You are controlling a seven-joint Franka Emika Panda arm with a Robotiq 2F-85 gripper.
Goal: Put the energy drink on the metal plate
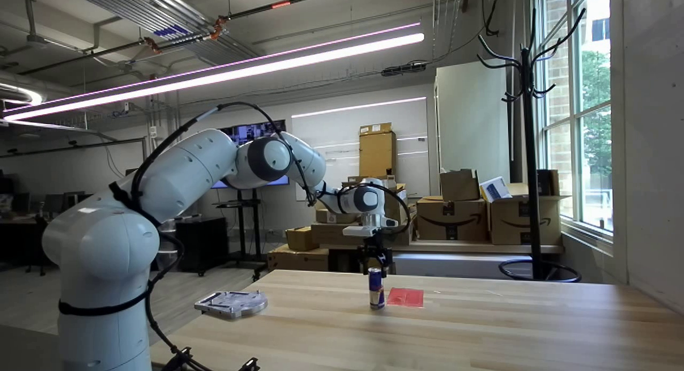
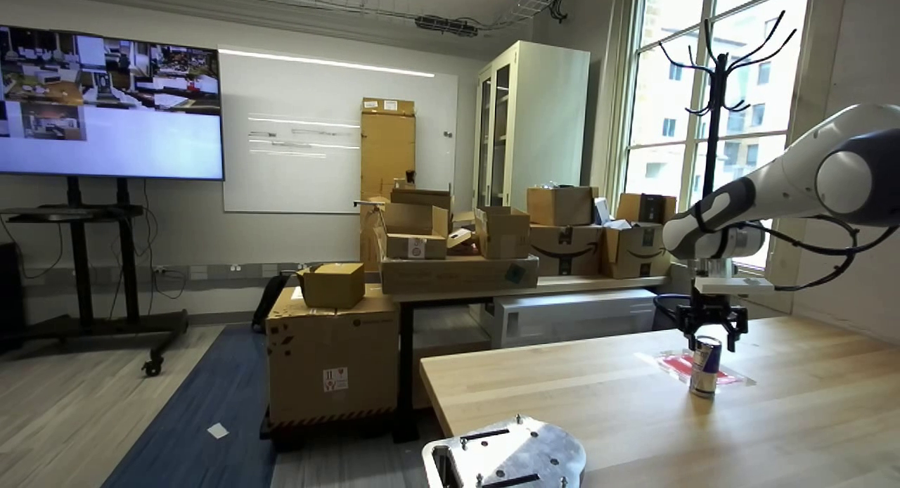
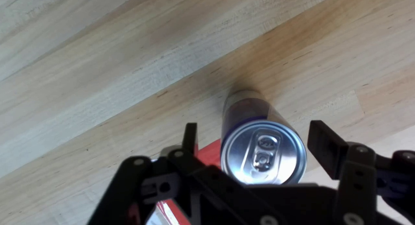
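The energy drink [image 1: 376, 289] is a slim dark blue and silver can standing upright on the wooden table. It also shows in an exterior view [image 2: 704, 368] and from above in the wrist view [image 3: 263, 153]. My gripper [image 3: 257, 142] is open, pointing down, with one finger on each side of the can's top and visible gaps on both sides. In both exterior views the gripper [image 1: 377, 261] [image 2: 713, 339] is at the can's top. The metal plate [image 1: 232, 302] lies flat near the table's edge, close to the robot base; it also shows in an exterior view [image 2: 513, 451]. It is out of the wrist view.
A flat red packet [image 1: 405, 297] lies on the table beside the can, also in an exterior view [image 2: 682, 366] and partly behind the gripper in the wrist view [image 3: 210, 153]. The wooden table [image 1: 481, 328] has cardboard boxes [image 1: 451, 218] behind it. A coat rack [image 1: 529, 146] stands beyond the far edge.
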